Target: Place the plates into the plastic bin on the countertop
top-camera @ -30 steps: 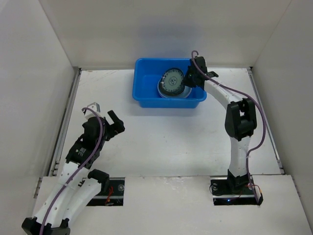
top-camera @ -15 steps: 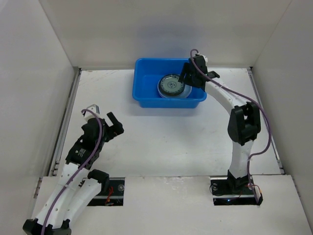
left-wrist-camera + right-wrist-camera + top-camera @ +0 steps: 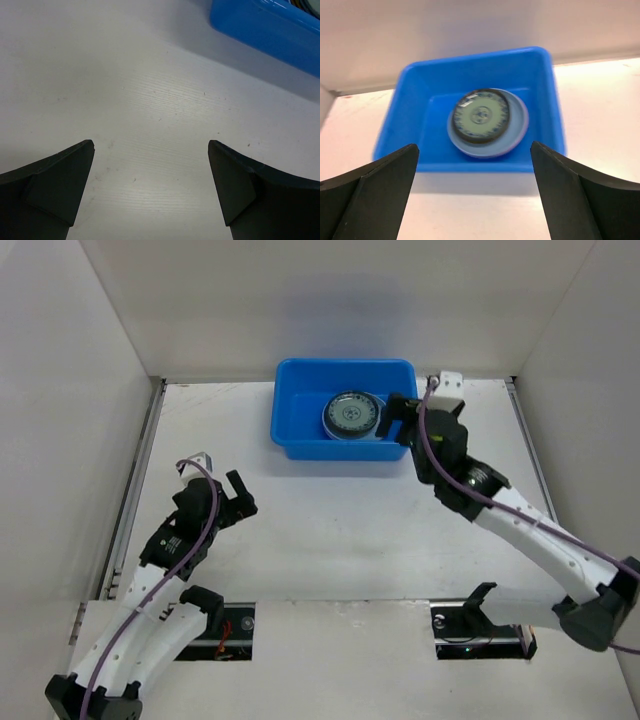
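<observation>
At left, our left pincer [image 3: 238, 495] hangs spread wide, holding nothing, over the white counter [image 3: 330, 530]. Further back, the blue bin [image 3: 340, 450] holds the plates [image 3: 352, 415], a small patterned one on top. Our right pincer [image 3: 394, 420] gapes empty at the bin's right end.

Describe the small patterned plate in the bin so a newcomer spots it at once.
On the white countertop, a bright blue rectangular plastic bin sits by the far wall. Inside it, the small round plate lies on top of a larger plain pale plate; only it has a dark-rimmed teal pattern.
</observation>
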`<action>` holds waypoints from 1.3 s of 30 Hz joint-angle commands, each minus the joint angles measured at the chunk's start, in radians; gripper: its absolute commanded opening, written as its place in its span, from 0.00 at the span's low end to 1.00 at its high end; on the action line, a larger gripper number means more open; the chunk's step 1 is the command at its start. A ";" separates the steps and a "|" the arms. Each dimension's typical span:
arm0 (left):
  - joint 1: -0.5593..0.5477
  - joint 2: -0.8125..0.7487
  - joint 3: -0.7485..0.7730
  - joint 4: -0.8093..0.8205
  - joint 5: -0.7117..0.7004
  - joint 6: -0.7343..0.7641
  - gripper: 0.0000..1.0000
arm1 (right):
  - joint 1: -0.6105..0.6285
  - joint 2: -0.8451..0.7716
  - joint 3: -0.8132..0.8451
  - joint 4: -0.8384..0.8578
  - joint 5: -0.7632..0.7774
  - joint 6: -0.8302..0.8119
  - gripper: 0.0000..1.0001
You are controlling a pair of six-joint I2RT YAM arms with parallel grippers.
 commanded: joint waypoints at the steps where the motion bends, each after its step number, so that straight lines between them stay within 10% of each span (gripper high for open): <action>1: -0.013 0.002 0.004 0.015 -0.051 0.004 1.00 | 0.051 -0.117 -0.176 0.107 0.239 -0.068 1.00; 10: -0.085 0.012 0.016 0.006 -0.183 -0.014 1.00 | 0.169 -0.448 -0.468 0.037 0.478 -0.036 1.00; 39: -0.002 -0.041 -0.022 0.044 -0.220 0.006 1.00 | -0.130 -0.947 -0.711 -0.103 0.340 -0.038 1.00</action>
